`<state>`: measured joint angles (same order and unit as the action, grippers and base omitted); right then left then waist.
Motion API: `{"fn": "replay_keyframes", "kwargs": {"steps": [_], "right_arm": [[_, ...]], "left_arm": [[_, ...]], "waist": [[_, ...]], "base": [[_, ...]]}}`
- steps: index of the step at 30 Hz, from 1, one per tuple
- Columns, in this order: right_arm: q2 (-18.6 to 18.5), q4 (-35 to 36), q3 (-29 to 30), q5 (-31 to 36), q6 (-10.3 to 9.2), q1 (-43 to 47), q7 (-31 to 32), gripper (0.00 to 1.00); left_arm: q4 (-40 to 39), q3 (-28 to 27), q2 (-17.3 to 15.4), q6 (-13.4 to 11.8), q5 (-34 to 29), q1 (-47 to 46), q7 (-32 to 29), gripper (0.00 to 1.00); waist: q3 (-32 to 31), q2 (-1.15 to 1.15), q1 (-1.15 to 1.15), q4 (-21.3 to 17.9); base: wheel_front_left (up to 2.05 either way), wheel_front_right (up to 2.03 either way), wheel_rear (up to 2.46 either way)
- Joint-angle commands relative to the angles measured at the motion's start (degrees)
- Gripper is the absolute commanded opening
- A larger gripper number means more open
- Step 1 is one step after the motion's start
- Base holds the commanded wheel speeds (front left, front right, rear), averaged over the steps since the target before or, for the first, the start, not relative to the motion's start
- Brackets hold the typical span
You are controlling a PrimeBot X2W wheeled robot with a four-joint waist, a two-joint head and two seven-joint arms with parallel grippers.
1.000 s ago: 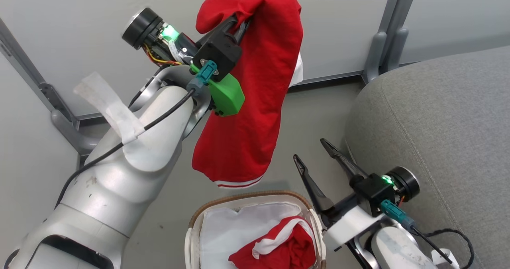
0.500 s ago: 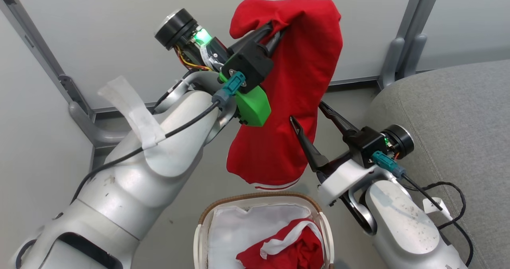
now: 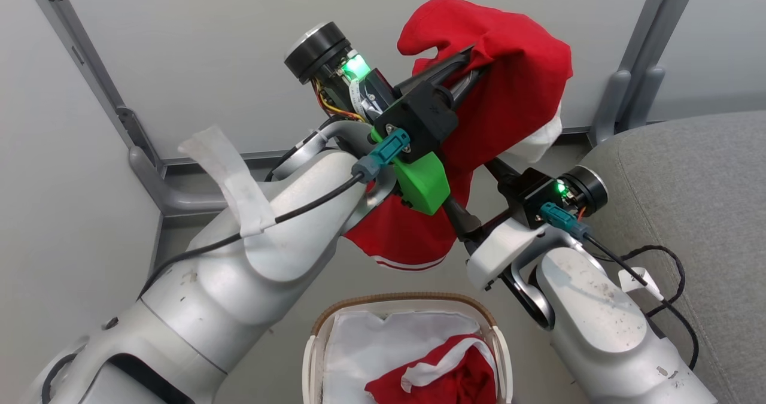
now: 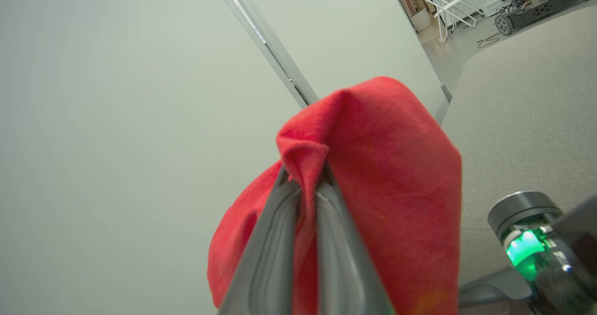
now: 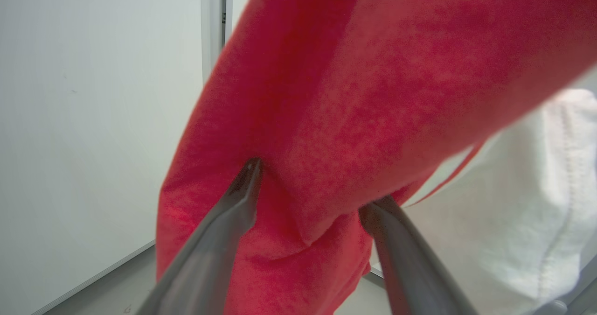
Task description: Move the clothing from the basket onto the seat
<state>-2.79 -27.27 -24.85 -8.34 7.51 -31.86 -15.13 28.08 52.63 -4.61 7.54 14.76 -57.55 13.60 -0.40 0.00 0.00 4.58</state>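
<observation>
Reaching up and across toward the wall, the left arm holds the left gripper (image 4: pixel 305 172) high above the basket (image 3: pixel 407 300), its fingers pressed together on a fold of the red garment (image 3: pixel 508 93), which hangs clear of the rim. The right gripper (image 5: pixel 312 184) angles up from below, fingers spread wide (both tips touching the cloth). Another red-and-white garment (image 3: pixel 443 380) lies by the basket's right wall. The seat (image 3: pixel 688 170) stands to the right.
</observation>
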Motion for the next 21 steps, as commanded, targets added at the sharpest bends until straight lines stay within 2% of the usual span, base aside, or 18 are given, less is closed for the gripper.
{"fn": "replay_keyframes", "kwargs": {"steps": [1, 2, 3, 11, 21], "right_arm": [[-0.2, -0.3, -0.1, -0.3, -0.04, -0.9, 0.0, 0.37], [-0.2, -0.4, -0.1, -0.3, -0.04, -1.1, 0.0, 0.16], [-0.2, -0.3, -0.2, -0.2, -0.04, -1.2, 0.0, 0.0], [-0.2, 1.3, 0.1, 0.1, -0.04, 0.9, 0.0, 0.0], [-0.2, 2.7, 1.7, 0.4, -0.04, 3.2, 0.0, 0.0]], "left_arm": [[-0.2, 0.0, -0.3, -0.1, 0.8, -0.1, -0.2, 0.0], [-0.2, -0.2, -0.4, -0.2, 1.2, 0.2, -0.3, 0.0], [-0.1, -0.4, -0.6, -0.4, 1.5, 0.7, -0.4, 0.0], [2.2, -1.8, -2.9, -0.6, 3.6, 3.0, 0.5, 0.0], [5.9, -4.1, -3.9, -1.7, 6.5, 6.5, 1.3, 0.0]], "waist": [[-0.2, 0.0, 0.0, 0.2], [-0.2, 0.0, 0.0, 0.3], [-0.3, 0.0, 0.0, 0.4], [-0.4, 0.0, 0.0, 0.1], [-0.3, 0.0, 0.0, -1.1]], "base": [[0.0, 0.0, 0.0], [0.0, 0.0, 0.0], [0.0, 0.0, 0.0], [0.0, 0.0, 0.0], [0.0, 0.0, 0.0]]}}
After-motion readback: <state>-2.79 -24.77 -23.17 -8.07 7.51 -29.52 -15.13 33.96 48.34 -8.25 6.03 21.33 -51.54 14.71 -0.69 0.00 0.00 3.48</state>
